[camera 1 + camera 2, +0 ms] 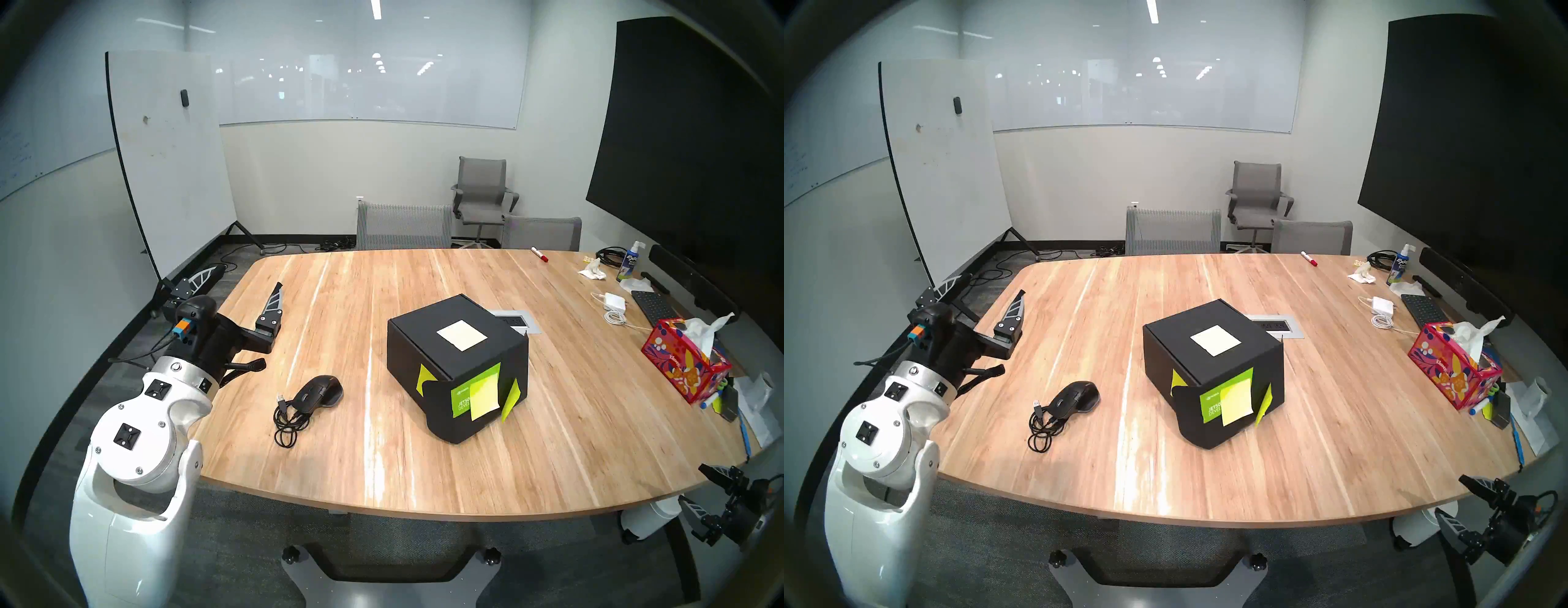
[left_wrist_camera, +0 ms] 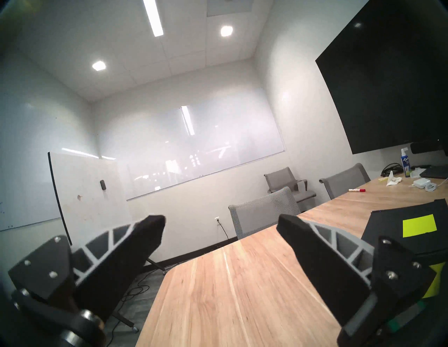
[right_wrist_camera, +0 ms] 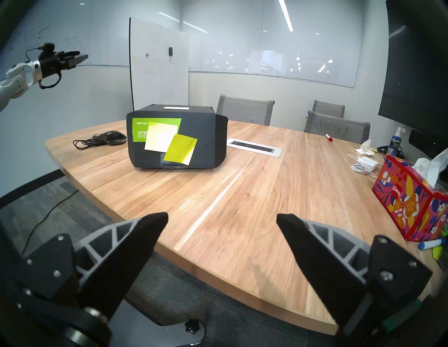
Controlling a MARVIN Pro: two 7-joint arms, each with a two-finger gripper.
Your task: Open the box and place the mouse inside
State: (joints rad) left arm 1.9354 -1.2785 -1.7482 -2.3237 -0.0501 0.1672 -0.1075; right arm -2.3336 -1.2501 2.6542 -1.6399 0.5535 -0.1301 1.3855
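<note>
The black box (image 1: 458,369) stands shut mid-table, with a cream sticker on its lid and a green label and yellow-green sticky notes on its front; it also shows in the other head view (image 1: 1212,361), the left wrist view (image 2: 407,218) and the right wrist view (image 3: 174,135). The black mouse (image 1: 320,390) lies left of it with its cable (image 1: 288,424) coiled beside it. My left gripper (image 1: 248,276) is open and empty over the table's left edge, behind the mouse. My right gripper (image 1: 691,484) is open and empty, above table height, just off the table's near right edge.
A red floral tissue box (image 1: 683,365), a black keyboard (image 1: 653,308), a white charger (image 1: 615,301), a spray bottle (image 1: 630,261) and a red marker (image 1: 539,254) sit along the right and far side. A power panel (image 1: 515,320) is set into the table behind the box. A whiteboard stands at the left.
</note>
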